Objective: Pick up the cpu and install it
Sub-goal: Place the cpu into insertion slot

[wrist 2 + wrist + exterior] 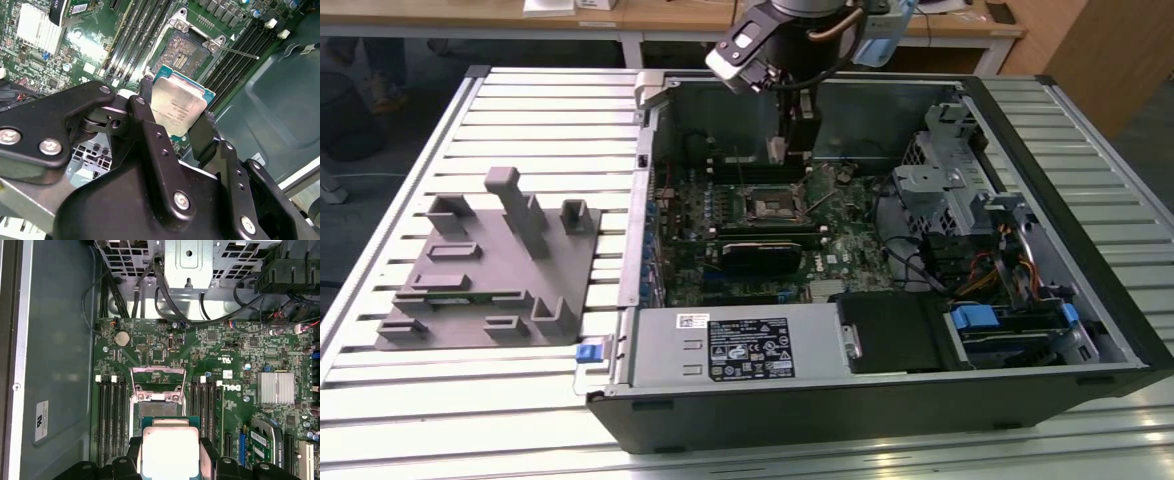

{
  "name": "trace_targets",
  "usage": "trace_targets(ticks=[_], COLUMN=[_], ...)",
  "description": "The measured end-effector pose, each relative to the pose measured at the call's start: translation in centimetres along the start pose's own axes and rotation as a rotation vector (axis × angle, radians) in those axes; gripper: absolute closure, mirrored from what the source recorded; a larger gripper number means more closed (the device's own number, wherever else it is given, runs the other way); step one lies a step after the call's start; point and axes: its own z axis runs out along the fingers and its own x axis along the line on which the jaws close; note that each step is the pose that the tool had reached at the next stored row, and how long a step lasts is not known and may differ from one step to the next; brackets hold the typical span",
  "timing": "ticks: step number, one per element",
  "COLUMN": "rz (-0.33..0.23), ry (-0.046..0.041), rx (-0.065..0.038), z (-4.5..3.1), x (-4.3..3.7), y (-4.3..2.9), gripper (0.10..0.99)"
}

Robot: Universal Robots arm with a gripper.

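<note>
The motherboard is deep green, speckled with tiny silver and black parts. At its middle, the socket has a bright silvery frame around a dark centre. On either side of the socket, the memory slots are black with white end clips. Over the motherboard, the cpu shows a pale silvery top with a thin green rim. The gripper is matte black with silver screw heads. Near one edge of the motherboard, a heatsink is silvery-white and ribbed. The case around the motherboard is dark grey, perhaps black. Beyond it lie a plain grey tray and a pale slatted table.
</note>
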Motion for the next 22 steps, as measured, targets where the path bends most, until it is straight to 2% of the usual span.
trace_targets(ticks=[9, 15, 16, 22], rz=[0.000, -0.002, -0.035, -0.052], ry=[0.0000, 0.0000, 0.0016, 0.0021], rx=[0.000, 0.000, 0.001, 0.001], z=[0.65, 1.70, 2.20, 2.81], x=[-0.01, -0.02, -0.03, -0.03], y=[-0.03, -0.07, -0.16, -0.26], gripper=[0.545, 0.545, 0.545, 0.545])
